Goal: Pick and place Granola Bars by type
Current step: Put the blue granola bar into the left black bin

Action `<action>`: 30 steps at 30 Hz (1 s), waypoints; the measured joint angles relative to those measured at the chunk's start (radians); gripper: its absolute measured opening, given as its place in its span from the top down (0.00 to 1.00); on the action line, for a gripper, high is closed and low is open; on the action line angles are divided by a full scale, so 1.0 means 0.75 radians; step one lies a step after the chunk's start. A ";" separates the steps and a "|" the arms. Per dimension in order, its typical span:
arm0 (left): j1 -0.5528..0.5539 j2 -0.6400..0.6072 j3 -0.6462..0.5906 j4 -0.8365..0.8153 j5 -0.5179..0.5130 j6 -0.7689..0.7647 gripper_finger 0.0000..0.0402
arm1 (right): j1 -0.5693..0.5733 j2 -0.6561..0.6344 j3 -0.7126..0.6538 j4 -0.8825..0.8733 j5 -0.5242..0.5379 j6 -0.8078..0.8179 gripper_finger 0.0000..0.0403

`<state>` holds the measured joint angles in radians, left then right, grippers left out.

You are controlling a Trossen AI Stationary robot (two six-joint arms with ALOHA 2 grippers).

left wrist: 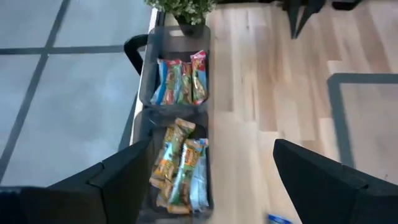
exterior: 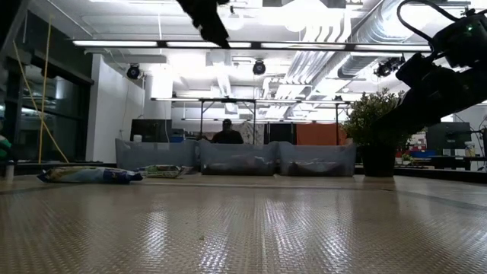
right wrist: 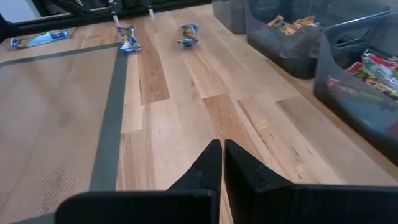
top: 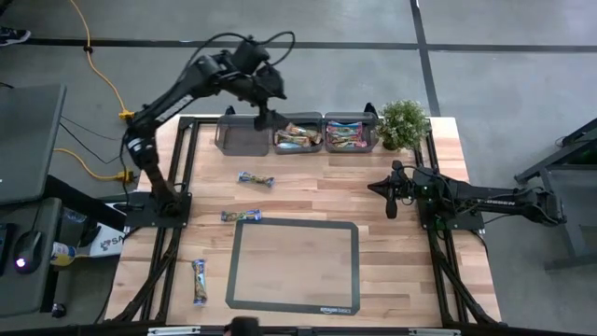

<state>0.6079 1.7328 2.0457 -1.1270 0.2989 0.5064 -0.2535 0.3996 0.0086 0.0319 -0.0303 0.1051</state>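
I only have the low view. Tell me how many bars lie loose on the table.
Observer: Three, all blue: the far bar, the middle bar at the mat's corner, and the near bar.
Operator: Say where the left gripper is.
Observer: The left gripper hangs above the row of bins, fingers open and empty.
Operator: Report the right one.
Observer: The right gripper hovers over bare wood beside the mat, fingers shut.

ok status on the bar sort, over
Left gripper open, empty, above the grey plastic bins. Right gripper shut, idle at table's right. Three blue-wrapped granola bars loose on the wooden table. Nothing blocking.
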 joint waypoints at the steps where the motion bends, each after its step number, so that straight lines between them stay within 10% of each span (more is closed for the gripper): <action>1: 0.000 -0.024 0.000 -0.023 0.002 -0.020 0.19 | 0.000 0.000 0.000 0.000 -0.002 0.000 1.00; 17: 0.001 -0.354 0.000 -0.336 0.097 -0.166 0.19 | 0.000 0.000 0.000 0.002 -0.004 -0.001 1.00; 30: 0.000 -0.459 0.000 -0.559 0.169 -0.691 0.19 | 0.000 0.000 0.000 0.002 -0.005 -0.001 1.00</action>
<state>0.6079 1.3884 2.0457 -1.5460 0.4255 -0.0115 -0.2535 0.3996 0.0086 0.0334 -0.0338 0.1043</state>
